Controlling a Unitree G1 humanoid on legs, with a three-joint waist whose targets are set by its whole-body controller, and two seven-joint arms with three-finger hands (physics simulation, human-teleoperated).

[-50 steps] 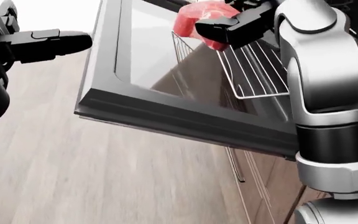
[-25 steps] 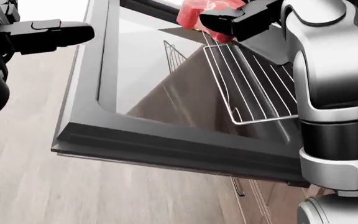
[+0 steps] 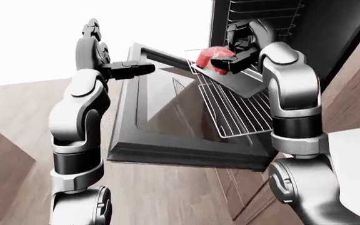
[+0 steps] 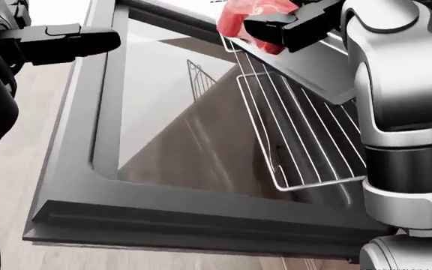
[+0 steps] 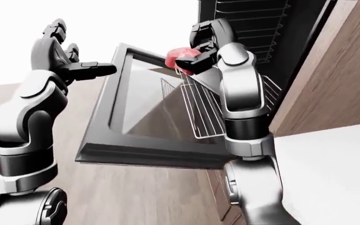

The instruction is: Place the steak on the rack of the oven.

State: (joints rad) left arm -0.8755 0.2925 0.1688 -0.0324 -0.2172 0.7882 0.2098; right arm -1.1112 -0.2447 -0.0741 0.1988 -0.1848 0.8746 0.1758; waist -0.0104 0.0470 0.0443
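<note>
One steak (image 3: 212,58), red, gripped in the right robot hand (image 3: 231,60), dark fingers closed round it. It sits over the upper end of the pulled-out rack (image 3: 233,108), next to a flat grey tray (image 3: 242,83) lying on that rack; whether the steak touches tray or wire is not clear. One oven (image 3: 305,28), one oven door (image 3: 161,126) hanging open with a glass pane. More wire shelf rails show inside the oven cavity at the top of the left-eye view, count not readable.

Left robot hand (image 3: 130,69) empty, fingers stretched out straight, held by the upper left edge of the door; contact with the door cannot be told. Two arms, both in view.

Head view: steak cut off at the top edge, right robot hand partly cut too, and the right arm (image 4: 400,112) blocks the rack's right side. The glass shows a faint reflection of the rack. Left robot hand there is a dark bar at top left.

Eye views only: oven cavity, more of the wood floor (image 3: 17,122), wood cabinet panel (image 5: 330,84) right of the oven, and a pale worktop (image 5: 330,173) at lower right of the right-eye view. In the right-eye view the right arm hides most of the rack and the tray.
</note>
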